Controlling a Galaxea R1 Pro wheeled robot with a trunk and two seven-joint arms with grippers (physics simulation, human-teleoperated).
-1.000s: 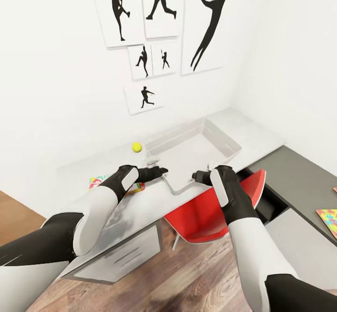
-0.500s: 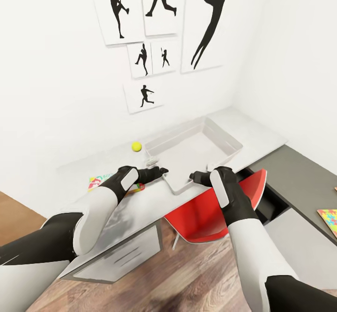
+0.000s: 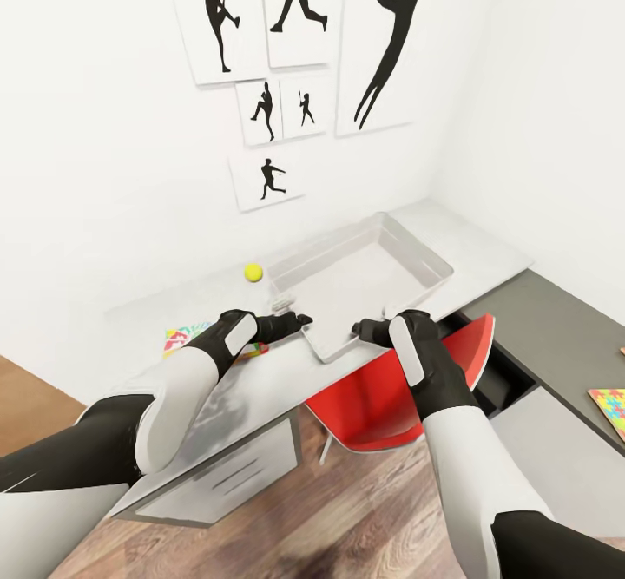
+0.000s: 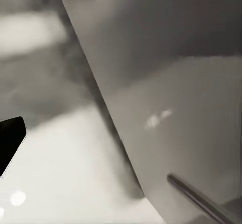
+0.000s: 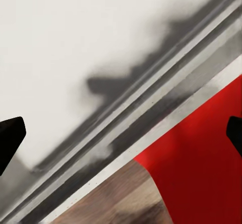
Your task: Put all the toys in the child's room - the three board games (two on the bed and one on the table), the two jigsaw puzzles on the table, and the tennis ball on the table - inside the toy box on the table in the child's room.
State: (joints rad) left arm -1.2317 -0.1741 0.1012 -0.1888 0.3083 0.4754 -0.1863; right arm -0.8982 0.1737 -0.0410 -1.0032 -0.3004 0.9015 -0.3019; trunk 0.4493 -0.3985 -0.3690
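The toy box (image 3: 360,279) sits empty on the light grey bench (image 3: 260,379). The left pincer (image 3: 299,319) and the right pincer (image 3: 358,329) flank its near corner; whether either is clenched, I cannot tell. The tennis ball (image 3: 253,272) lies just beside the box. A jigsaw puzzle (image 3: 610,407) rests well apart.

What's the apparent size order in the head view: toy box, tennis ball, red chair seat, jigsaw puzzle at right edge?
1. toy box and red chair seat: similar spans, and the chair sits nearer the camera and partly hidden, so unranked.
2. jigsaw puzzle, cut by the frame edge.
3. tennis ball, smallest.
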